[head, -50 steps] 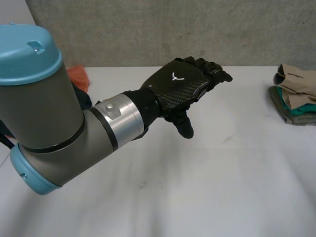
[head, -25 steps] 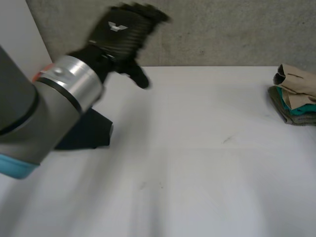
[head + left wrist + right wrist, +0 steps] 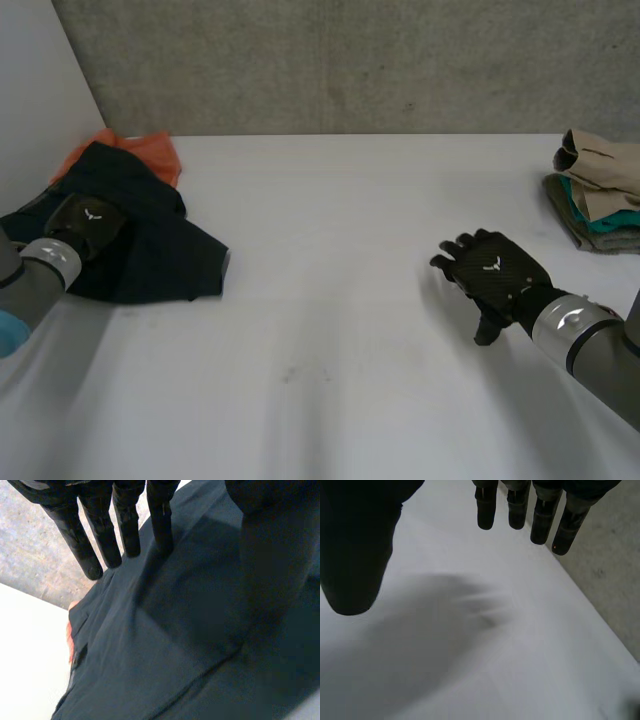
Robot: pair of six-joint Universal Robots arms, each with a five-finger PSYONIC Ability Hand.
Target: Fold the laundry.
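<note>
Left hand (image 3: 88, 222): fingers straight, over dark cloth (image 3: 165, 250), counter (image 3: 330, 330) left edge.
Right hand (image 3: 492, 275): fingers straight, over counter, right side.

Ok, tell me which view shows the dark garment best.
The head view: the whole dark garment lies at the left of the table, overlapping an orange cloth, with the left hand over it. The left wrist view gives one close patch below that hand's straight fingers. The right wrist view faces white table.

Head overlooks table (image 3: 330, 300), cloth (image 3: 160, 255); left wrist seemingly nearer.
</note>
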